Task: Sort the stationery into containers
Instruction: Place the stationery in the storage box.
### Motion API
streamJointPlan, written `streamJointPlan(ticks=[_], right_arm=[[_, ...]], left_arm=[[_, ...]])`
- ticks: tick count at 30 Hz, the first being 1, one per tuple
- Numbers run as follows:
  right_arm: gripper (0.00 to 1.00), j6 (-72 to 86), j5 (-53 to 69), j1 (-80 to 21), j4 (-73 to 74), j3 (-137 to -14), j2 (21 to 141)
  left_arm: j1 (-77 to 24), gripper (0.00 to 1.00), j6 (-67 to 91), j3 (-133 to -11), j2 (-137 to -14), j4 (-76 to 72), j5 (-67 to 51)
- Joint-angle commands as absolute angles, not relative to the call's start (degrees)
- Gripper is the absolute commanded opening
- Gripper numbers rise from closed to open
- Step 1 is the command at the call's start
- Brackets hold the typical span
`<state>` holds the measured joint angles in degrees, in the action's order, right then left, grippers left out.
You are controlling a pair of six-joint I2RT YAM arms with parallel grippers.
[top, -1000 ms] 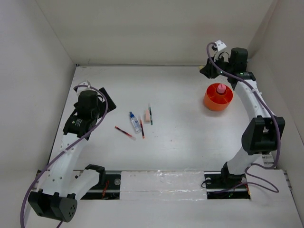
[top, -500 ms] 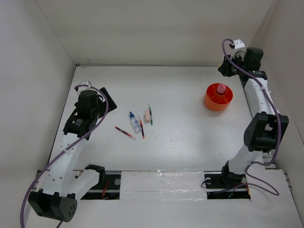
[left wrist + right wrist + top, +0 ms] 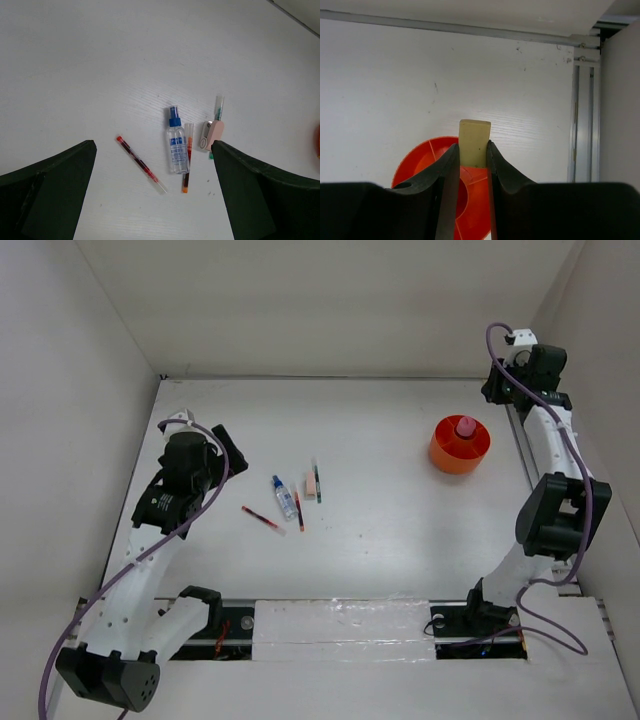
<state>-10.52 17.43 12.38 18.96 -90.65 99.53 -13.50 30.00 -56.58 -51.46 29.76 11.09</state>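
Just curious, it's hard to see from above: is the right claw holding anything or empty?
Holding: the right gripper is shut on a tan block, one finger pressed against each side.

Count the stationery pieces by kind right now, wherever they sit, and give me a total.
Red pens: 2
Dark green pen: 1
Blue-capped bottle: 1
Pink pencil sharpener: 1
Pink-capped cylinder, in the orange tub: 1
Tan block, held in the right gripper: 1
Total: 7
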Motion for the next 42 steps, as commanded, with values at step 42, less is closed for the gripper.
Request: streamJointPlan(ticks=[42], right_arm=[[0.03,-2.1,9.4,14.4,25.5,-85.4,101.3]], left_arm=[[-13.7,1.00,29.2,-56.0,-51.1,28.2,11.6]])
